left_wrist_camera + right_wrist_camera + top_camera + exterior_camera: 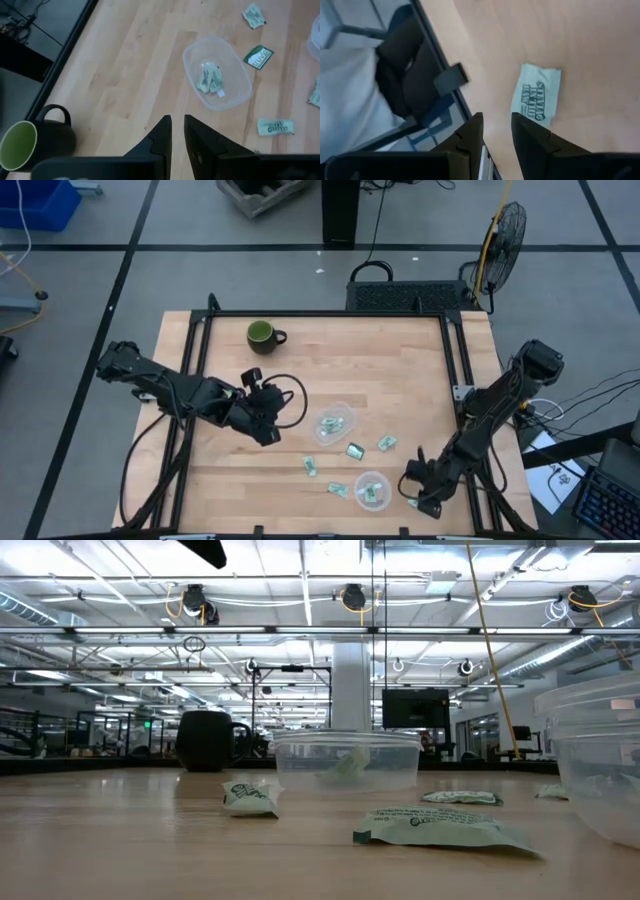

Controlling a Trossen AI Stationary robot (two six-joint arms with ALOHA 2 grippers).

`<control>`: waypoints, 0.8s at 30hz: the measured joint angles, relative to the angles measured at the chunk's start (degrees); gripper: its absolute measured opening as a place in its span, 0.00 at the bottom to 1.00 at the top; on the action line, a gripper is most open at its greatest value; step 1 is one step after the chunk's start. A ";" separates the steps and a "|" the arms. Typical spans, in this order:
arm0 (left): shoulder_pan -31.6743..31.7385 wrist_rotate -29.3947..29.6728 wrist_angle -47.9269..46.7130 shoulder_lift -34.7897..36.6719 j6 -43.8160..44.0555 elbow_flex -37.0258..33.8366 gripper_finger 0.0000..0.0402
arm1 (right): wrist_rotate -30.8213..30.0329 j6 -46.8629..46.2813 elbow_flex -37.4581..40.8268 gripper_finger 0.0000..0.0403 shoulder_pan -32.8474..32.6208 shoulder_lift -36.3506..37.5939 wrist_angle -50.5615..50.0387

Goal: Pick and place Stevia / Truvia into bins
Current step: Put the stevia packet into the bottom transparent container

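Observation:
Two clear bins stand on the wooden table: one (pixel 335 423) (pixel 217 72) at mid-table with a few green-and-white packets inside, one (pixel 372 490) near the front edge, also holding packets. Loose Stevia / Truvia packets lie flat around them (pixel 355 450) (pixel 386 443) (pixel 310 466) (pixel 338 489). My left gripper (pixel 268 430) (pixel 177 125) is slightly open and empty, above the table left of the mid-table bin. My right gripper (pixel 415 488) (pixel 496 122) is slightly open and empty at the front right corner. One packet (pixel 536 97) lies flat just beside its fingertips.
A dark green mug (pixel 263 336) (pixel 35 142) stands at the far left of the table. The table's dark frame rail (pixel 445 80) runs close by my right gripper. In the low view, packets (pixel 250 798) (pixel 440 828) lie in front of the mid-table bin (pixel 345 760).

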State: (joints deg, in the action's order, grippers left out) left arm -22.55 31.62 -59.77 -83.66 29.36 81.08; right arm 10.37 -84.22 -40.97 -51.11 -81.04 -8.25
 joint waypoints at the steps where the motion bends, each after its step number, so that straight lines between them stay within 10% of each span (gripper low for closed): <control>1: 0.01 0.02 0.00 0.00 -0.01 0.00 0.14 | 0.20 -0.47 -0.46 0.24 -0.19 -0.83 -0.50; 24: 0.01 0.07 0.02 0.00 0.79 0.00 0.14 | -2.71 -3.48 -2.34 0.24 -1.00 -5.15 -9.75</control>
State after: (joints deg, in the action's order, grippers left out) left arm -22.54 31.68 -59.75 -83.66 30.15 81.08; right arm 7.66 -87.70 -43.31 -52.12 -86.19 -18.00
